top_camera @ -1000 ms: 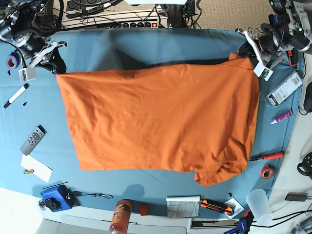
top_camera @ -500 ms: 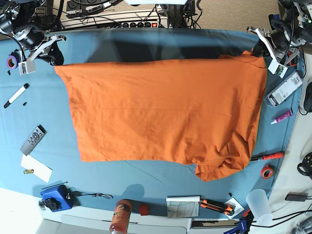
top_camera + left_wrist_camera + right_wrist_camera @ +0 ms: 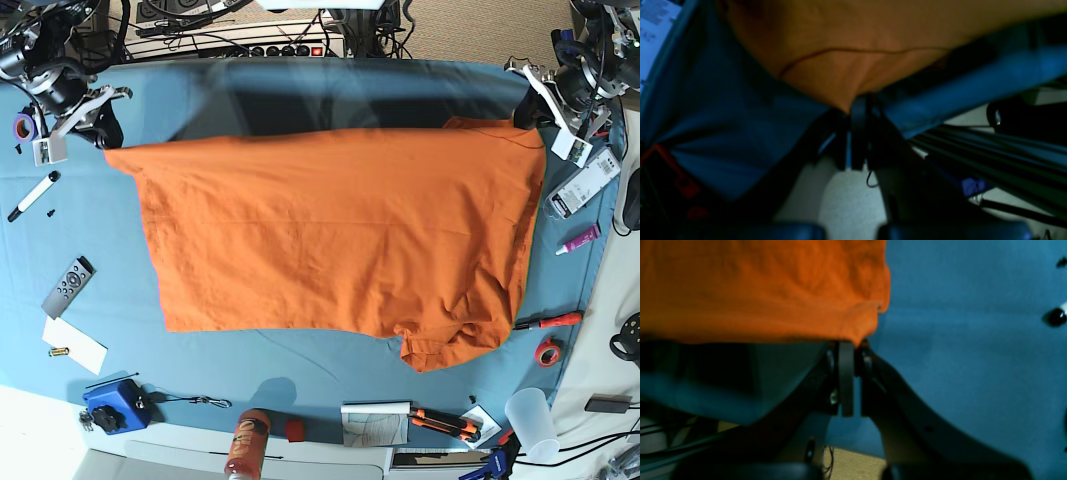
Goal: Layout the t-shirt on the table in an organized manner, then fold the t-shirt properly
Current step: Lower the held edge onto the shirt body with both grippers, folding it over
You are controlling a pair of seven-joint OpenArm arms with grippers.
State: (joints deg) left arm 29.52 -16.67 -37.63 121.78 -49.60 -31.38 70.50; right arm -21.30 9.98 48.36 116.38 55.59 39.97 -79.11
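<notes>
T-shirt: the t-shirt is a bright orange cloth spread wide across the middle of the tabletop, its top edge stretched nearly straight between the two arms.
T-shirt lower part: the bottom hem lies flat on the teal cloth, with a bunched, wrinkled flap at the lower corner on the base view's right, near a red-handled screwdriver.
Shadow: a dark band lies on the tabletop just behind the top edge.
Left gripper: the left gripper is on the base view's right, at the shirt's top corner there. In the left wrist view the left gripper has its jaws pressed together on a point of orange cloth.
Right gripper: the right gripper is on the base view's left, at the other top corner. In the right wrist view the right gripper has its jaws clamped tight on the cloth edge, which bulges just above them.
Tabletop: teal-blue cloth, bare beside the shirt in the right wrist view.
Left-side clutter in the base view: a black marker, a grey remote and a white paper slip, all apart from the shirt.
Right-side clutter: a white box and a roll of red tape.
</notes>
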